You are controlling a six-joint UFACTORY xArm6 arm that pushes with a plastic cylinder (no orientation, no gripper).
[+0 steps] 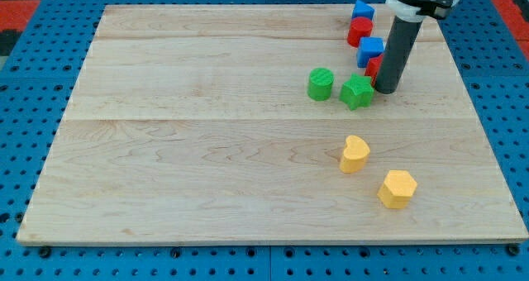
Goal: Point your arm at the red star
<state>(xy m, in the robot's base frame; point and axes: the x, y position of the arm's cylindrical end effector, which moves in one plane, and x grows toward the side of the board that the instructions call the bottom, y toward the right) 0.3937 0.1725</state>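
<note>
My tip (386, 91) is the lower end of the dark rod at the view's upper right. It stands right next to a red block (374, 66), which the rod partly hides, so its shape is unclear. A blue block (370, 50) sits just above that red one. Another red block (359, 31) and a blue block (362, 11) lie further toward the view's top. A green star (357, 92) sits just left of my tip, and a green cylinder (321, 83) lies left of the star.
Two yellow blocks lie at the view's lower right: a heart-like one (355, 154) and a hexagon (397, 188). The wooden board (207, 149) rests on a blue pegboard table (25, 107).
</note>
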